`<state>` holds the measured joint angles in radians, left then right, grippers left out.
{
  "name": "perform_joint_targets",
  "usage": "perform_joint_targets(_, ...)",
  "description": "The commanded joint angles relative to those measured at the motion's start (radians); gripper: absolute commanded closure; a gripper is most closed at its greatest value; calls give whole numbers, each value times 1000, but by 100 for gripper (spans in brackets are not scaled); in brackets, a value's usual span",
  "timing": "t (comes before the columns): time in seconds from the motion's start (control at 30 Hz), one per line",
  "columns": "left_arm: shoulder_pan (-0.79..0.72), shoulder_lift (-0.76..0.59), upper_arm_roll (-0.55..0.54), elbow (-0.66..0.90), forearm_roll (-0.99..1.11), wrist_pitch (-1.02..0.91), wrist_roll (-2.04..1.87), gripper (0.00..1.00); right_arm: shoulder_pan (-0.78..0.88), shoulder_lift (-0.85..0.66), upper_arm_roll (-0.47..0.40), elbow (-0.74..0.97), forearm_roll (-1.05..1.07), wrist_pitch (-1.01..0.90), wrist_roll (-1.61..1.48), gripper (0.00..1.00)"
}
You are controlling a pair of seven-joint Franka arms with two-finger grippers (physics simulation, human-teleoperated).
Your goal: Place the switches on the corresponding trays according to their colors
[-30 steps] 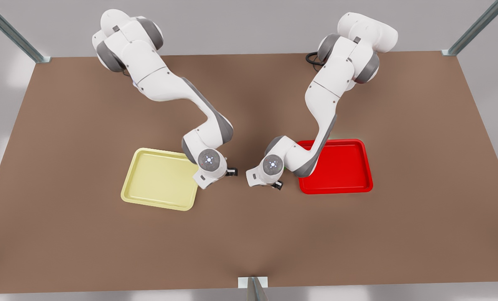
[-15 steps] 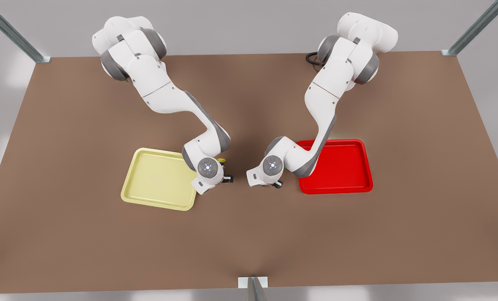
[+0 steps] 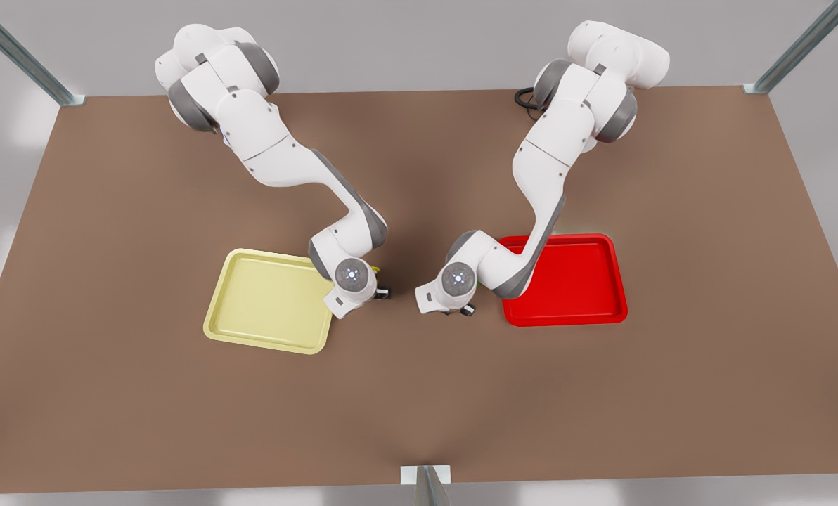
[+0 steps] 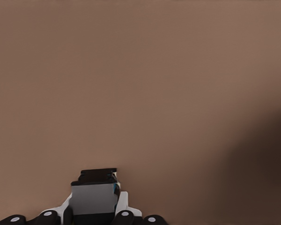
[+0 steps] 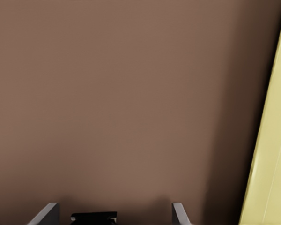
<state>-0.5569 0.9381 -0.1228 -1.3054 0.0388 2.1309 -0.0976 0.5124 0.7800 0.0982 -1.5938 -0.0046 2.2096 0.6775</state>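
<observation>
Gripping state, right gripper (image 5: 113, 214): fingers spread wide apart, clamped on nothing, low over the table (image 3: 419, 407) just beside the yellow tray (image 3: 268, 301).
Left gripper (image 4: 93, 187): fingers drawn together over bare table, just beside the red tray (image 3: 574, 281); a small black piece (image 4: 98, 174) sits at their tips, and whether it is a switch cannot be told.
Yellow switch (image 3: 375, 268): a speck of yellow cap peeps out by the right arm's wrist in the front view, on the table between the two trays, off the yellow tray.
Between the right fingers: a dark flat piece (image 5: 93, 216) lies on the table; what it is cannot be told.
Change: a second ago the right wrist covered the yellow speck; the wrist has since shifted slightly toward the near side. The left arm has held its place.
Heading: the switch's long axis is too small to tell; the red tray's long side runs across the front view, and the yellow tray is slightly skewed.
</observation>
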Motion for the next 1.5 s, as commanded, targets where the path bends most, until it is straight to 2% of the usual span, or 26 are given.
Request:
perform_joint_targets(0.0, 0, 1, 0, 0, -14, 0, 1, 49, 0, -1, 0, 0, 0, -1, 3, 18)
perform_joint_targets(0.2, 0, -27, 5, 8, -14, -23, 6, 48, 0, -4, 6, 0, 0, -2, 7, 21)
perform_joint_targets(0.23, 2, -42, 9, 8, -14, -51, 10, 48, 0, -5, 8, -6, 0, -2, 7, 25)
perform_joint_targets(0.37, 12, -130, 43, -9, -7, -206, 58, 49, 0, -7, 8, -14, 0, -4, 8, 31)
perform_joint_targets(0.5, 14, -255, 115, -192, -8, -174, 150, 48, 0, -18, 18, -20, 0, -10, 30, 31)
perform_joint_targets(0.63, 12, -416, 199, -492, -10, -14, 295, 48, 0, -19, 23, -25, 0, -10, 34, 31)
perform_joint_targets(0.67, 12, -466, 213, -612, -10, 90, 318, 48, 0, -19, 23, -34, 0, -2, 36, 34)
perform_joint_targets(0.7, 12, -487, 235, -661, -10, 109, 346, 48, 0, -19, 23, -34, 0, -2, 34, 37)
perform_joint_targets(0.77, 12, -539, 262, -765, -10, 155, 381, 47, 0, -21, 23, -34, 0, -1, 34, 37)
perform_joint_targets(0.87, 11, -568, 290, -848, -10, 195, 410, 46, 0, -22, 23, -34, 0, -1, 34, 40)
perform_joint_targets(0.97, 11, -532, 290, -841, -10, 205, 409, 41, -2, -28, 23, -34, 0, -2, 36, 43)
perform_joint_targets(1.0, 11, -525, 290, -839, -10, 207, 409, 31, -2, -28, 23, -34, 0, -2, 36, 45)
perform_joint_targets(1.03, 11, -525, 290, -839, -10, 205, 409, 11, -2, -28, 23, -34, 0, -1, 34, 45)
perform_joint_targets(1.07, 11, -525, 290, -839, -10, 205, 409, 0, -2, -27, 23, -34, 0, 1, 36, 46)
perform_joint_targets(1.47, 11, -539, 292, -838, -10, 190, 409, 0, -2, -34, 23, -35, 0, -2, 36, 49)
